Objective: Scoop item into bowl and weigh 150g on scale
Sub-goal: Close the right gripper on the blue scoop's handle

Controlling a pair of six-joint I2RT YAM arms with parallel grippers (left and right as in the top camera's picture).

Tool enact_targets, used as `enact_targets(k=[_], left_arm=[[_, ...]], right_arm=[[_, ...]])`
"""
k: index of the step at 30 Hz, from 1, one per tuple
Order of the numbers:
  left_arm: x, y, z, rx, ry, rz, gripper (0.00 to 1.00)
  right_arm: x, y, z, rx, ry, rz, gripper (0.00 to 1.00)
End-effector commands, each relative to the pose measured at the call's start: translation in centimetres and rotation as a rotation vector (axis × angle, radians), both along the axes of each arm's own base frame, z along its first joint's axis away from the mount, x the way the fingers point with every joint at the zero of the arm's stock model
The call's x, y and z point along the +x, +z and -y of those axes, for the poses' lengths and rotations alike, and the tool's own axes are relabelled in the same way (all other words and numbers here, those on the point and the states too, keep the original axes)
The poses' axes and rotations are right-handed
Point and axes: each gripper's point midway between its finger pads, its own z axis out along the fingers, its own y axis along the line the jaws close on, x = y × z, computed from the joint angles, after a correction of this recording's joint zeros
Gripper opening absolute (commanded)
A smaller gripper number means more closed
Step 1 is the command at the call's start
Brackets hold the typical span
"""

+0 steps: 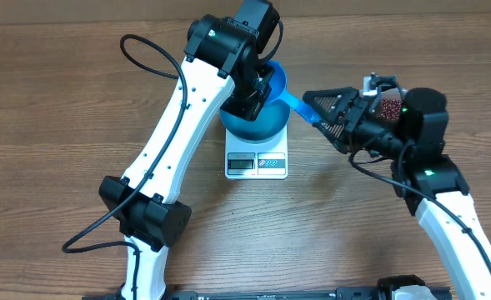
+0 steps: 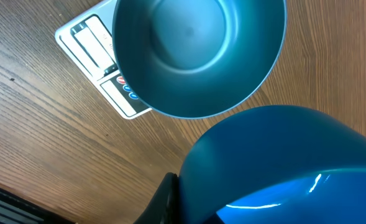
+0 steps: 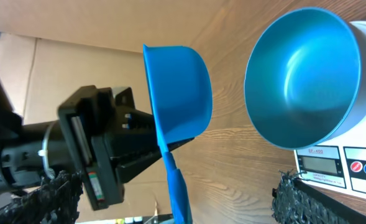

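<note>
Bowl (image 2: 195, 56) sits empty on scale (image 1: 257, 163); beans (image 1: 387, 107) all unscooped, weighing not begun. My left gripper (image 3: 164, 148) pinches scoop (image 3: 176, 93), right gripper (image 1: 314, 111) spread wide

Bright, even light; soft shadows — glare on scoop (image 2: 282, 162)

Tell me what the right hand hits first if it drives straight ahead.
The scoop: its handle lies between the fingers of the open right hand, close ahead. The bowl is off to the side; exact depth is unclear.
</note>
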Motion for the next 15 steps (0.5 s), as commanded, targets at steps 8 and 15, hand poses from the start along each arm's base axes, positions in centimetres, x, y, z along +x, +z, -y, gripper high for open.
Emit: enact_targets(k=[8,15], left_arm=[[-1.2,2.1,1.2,-0.056,0.076,0.012,0.04],[-2.0,2.0,2.4,-0.067,0.138,-0.01,0.04]], right_arm=[[1.1,0.9,0.3,-0.022,-0.069,0.031,0.97],[1.2,1.4,0.3,-0.018,-0.067,0.053,0.84]])
